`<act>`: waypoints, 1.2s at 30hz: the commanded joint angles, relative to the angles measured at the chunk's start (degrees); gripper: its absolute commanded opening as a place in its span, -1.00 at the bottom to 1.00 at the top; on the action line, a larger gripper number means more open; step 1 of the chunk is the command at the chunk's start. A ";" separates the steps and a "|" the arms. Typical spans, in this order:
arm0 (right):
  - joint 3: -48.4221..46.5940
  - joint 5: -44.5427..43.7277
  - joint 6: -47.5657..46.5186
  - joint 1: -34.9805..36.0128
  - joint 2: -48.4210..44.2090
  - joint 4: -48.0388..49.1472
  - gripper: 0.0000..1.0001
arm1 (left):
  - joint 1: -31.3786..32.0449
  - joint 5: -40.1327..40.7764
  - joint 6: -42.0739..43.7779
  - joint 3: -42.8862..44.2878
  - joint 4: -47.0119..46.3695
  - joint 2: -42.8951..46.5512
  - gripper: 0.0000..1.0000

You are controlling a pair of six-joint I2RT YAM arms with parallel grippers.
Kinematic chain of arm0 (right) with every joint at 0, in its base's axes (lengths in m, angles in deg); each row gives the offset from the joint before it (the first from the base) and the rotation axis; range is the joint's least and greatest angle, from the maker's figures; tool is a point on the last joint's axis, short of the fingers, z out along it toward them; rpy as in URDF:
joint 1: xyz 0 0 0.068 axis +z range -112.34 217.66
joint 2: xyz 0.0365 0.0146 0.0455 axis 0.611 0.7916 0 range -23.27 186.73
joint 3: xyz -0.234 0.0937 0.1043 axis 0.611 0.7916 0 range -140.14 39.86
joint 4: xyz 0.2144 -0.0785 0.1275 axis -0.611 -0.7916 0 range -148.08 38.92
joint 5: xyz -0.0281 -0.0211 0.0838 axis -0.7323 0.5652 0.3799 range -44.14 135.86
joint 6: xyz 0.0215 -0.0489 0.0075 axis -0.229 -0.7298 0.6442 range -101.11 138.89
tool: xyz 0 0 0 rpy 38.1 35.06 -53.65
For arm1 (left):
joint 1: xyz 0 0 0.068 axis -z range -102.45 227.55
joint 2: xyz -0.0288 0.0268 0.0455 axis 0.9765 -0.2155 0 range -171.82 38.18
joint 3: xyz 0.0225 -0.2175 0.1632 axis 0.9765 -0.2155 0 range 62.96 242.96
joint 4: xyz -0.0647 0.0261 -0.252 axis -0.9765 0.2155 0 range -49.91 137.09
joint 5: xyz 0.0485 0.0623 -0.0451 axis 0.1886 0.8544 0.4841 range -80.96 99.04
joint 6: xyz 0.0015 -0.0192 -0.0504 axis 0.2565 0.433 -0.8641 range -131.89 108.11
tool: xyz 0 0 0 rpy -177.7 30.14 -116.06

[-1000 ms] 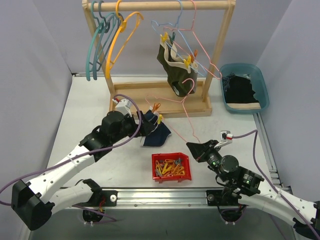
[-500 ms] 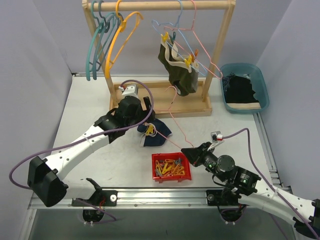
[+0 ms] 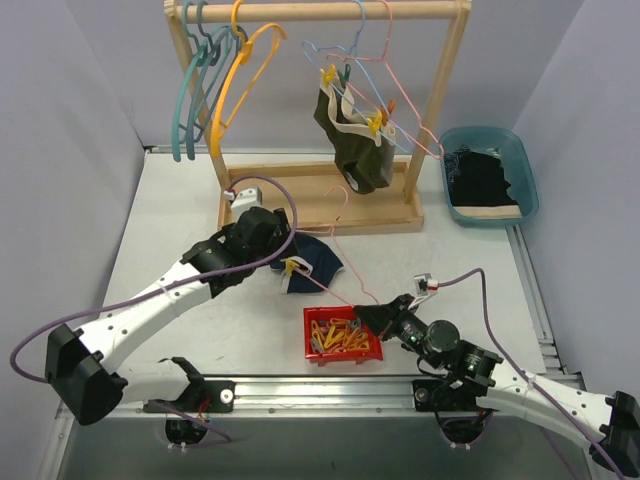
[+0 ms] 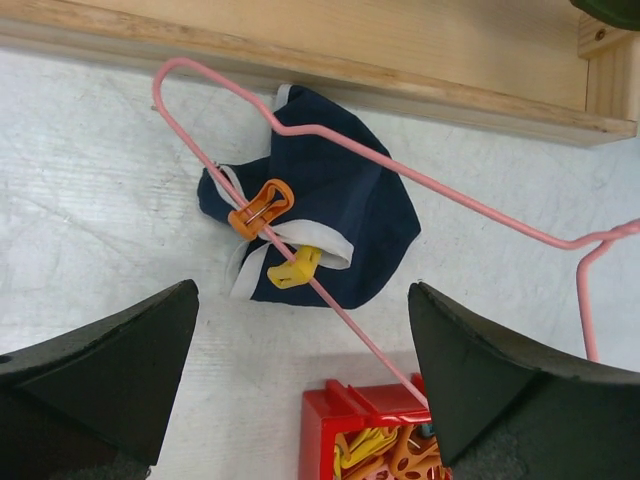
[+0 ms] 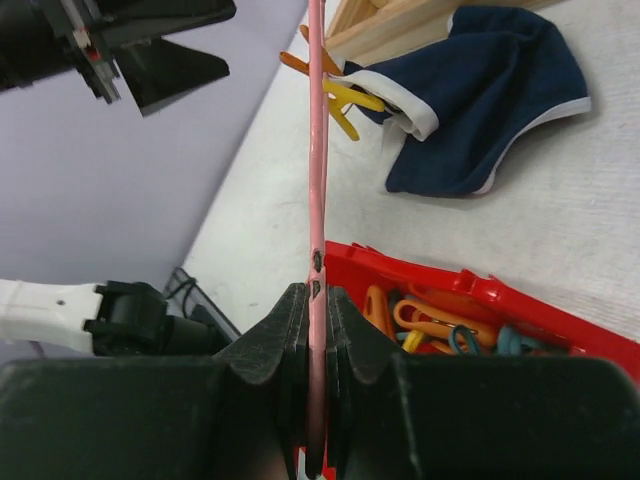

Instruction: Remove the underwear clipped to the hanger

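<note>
Two fasteners, an orange clip [image 4: 260, 208] and a yellow clip [image 4: 293, 268], pin the navy briefs [image 4: 345, 205] to the pink hanger [image 4: 450, 190]. The briefs lie on the surface [image 4: 100, 200] right under your left tool [image 4: 300, 350], whose jaws stand spread wide. Your right tool [image 5: 316, 300] pinches the hanger's wire above the red bin [image 5: 430, 278].

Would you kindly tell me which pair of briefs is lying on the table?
The navy pair, clipped to the pink hanger in the right gripper; the dark olive pair hangs from the wooden rack.
</note>
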 commanded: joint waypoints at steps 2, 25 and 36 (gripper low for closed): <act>6.78 0.46 10.01 0.18 -1.69 18.22 -1.00 | 0.37 3.00 -2.13 -1.72 0.42 6.92 0.91; 6.78 3.27 7.38 0.35 7.01 25.16 -1.00 | -0.50 11.79 -11.45 4.34 11.41 3.15 0.87; 4.94 3.98 4.65 0.53 5.26 19.63 -1.00 | -4.90 8.10 -9.16 9.35 10.44 -3.97 0.90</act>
